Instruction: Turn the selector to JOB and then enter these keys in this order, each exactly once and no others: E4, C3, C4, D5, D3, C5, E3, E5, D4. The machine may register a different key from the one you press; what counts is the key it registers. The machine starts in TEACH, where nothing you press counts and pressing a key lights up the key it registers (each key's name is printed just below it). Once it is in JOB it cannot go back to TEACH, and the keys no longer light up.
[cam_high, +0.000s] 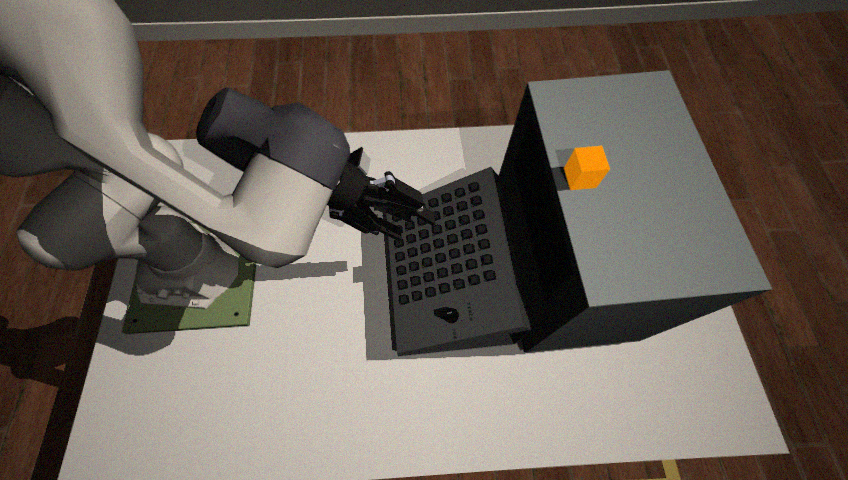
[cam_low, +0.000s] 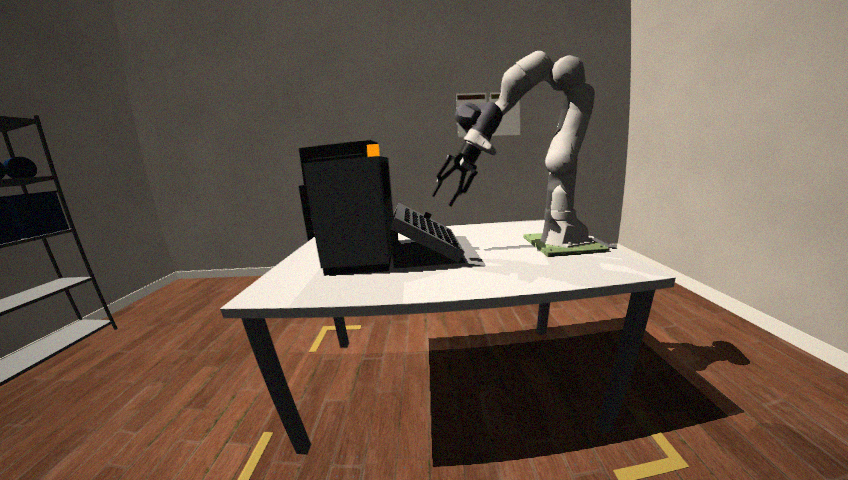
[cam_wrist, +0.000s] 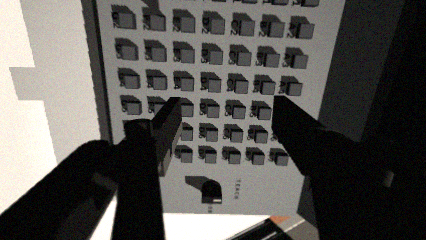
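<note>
The sloped dark key panel (cam_high: 419, 334) (cam_low: 418, 234) (cam_wrist: 267, 194) has rows of square grey keys, none lit. In the wrist view the E4 key (cam_wrist: 187, 84), D4 key (cam_wrist: 214, 85), C4 key (cam_wrist: 241, 86), D3 key (cam_wrist: 215, 57) and C3 key (cam_wrist: 243, 58) show. The left finger partly covers the E5 key. The black selector knob (cam_high: 446, 314) (cam_low: 427, 215) (cam_wrist: 211, 190) is beside the TEACH and JOB labels; I cannot tell its setting surely. My gripper (cam_high: 417, 229) (cam_low: 442, 199) (cam_wrist: 226, 112) is open, partly closed in, with nothing between its fingers. It hangs above the panel.
A tall grey and black cabinet (cam_high: 654, 196) (cam_low: 351, 217) stands directly behind the panel. An orange block (cam_high: 587, 168) (cam_low: 373, 150) sits on its top. The arm's green base plate (cam_high: 220, 318) (cam_low: 574, 250) is at the other end of the white table (cam_high: 309, 404) (cam_low: 357, 297).
</note>
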